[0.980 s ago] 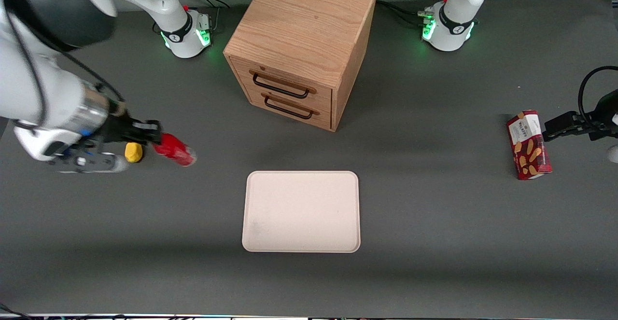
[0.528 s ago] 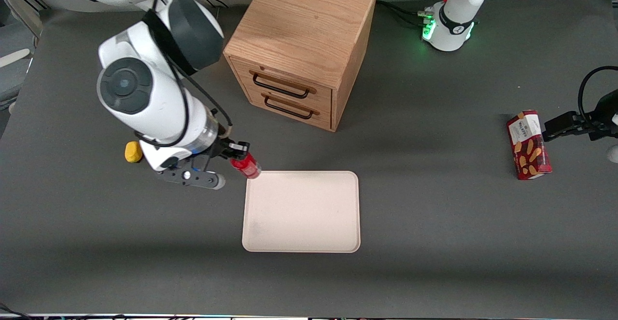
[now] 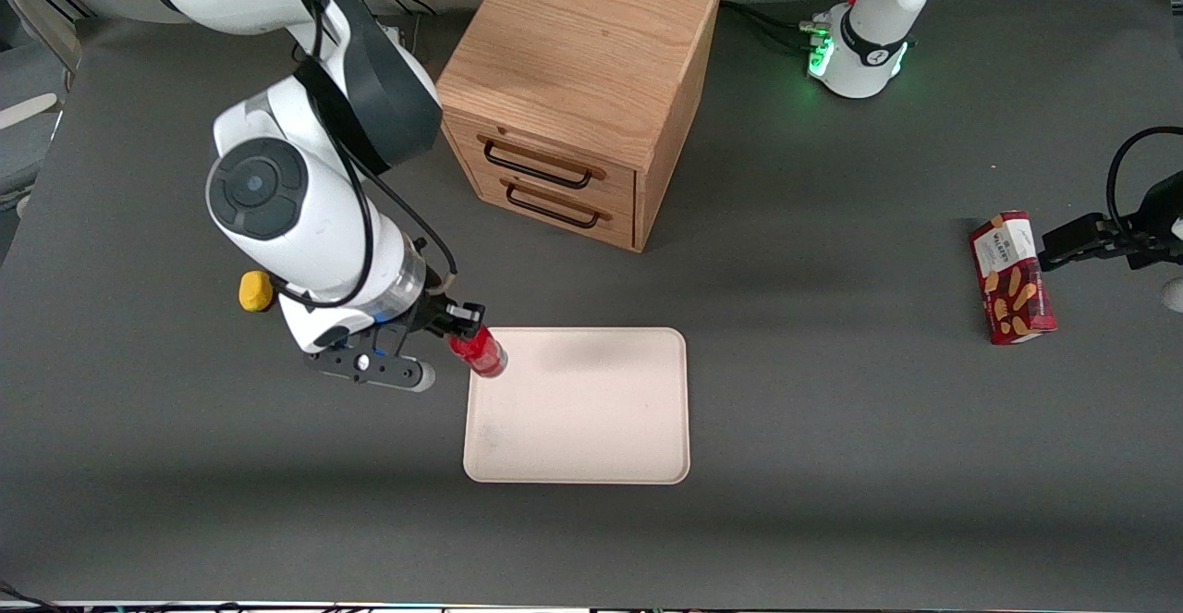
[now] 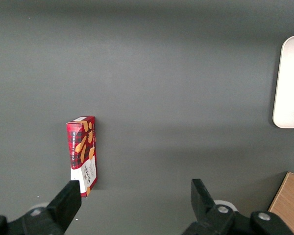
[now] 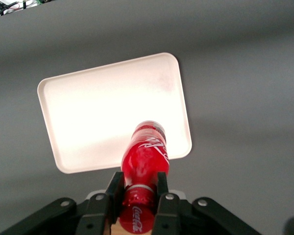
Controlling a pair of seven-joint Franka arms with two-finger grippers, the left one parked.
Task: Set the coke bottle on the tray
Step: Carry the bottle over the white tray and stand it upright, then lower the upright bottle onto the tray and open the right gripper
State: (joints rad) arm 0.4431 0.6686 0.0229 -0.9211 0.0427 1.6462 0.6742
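A yellow object [image 3: 256, 291] lies toward the working arm's end of the bench. The gripper [image 3: 459, 324] is clamped on the coke bottle [image 3: 479, 354], held aloft over the tray [image 3: 591, 428] corner nearest that end, apparently ready for lowering. A wooden drawer cabinet [image 3: 573, 86] stands mid-bench; a wafer box [image 3: 1012, 277] lies toward the parked arm's end.

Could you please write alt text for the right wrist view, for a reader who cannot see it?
The gripper is shut on the coke bottle near its capped end, with the bottle's silvery base pointing toward the tray. The pale tray lies flat and bare on the dark grey table, and the bottle's base shows in front of one of the tray's edges.
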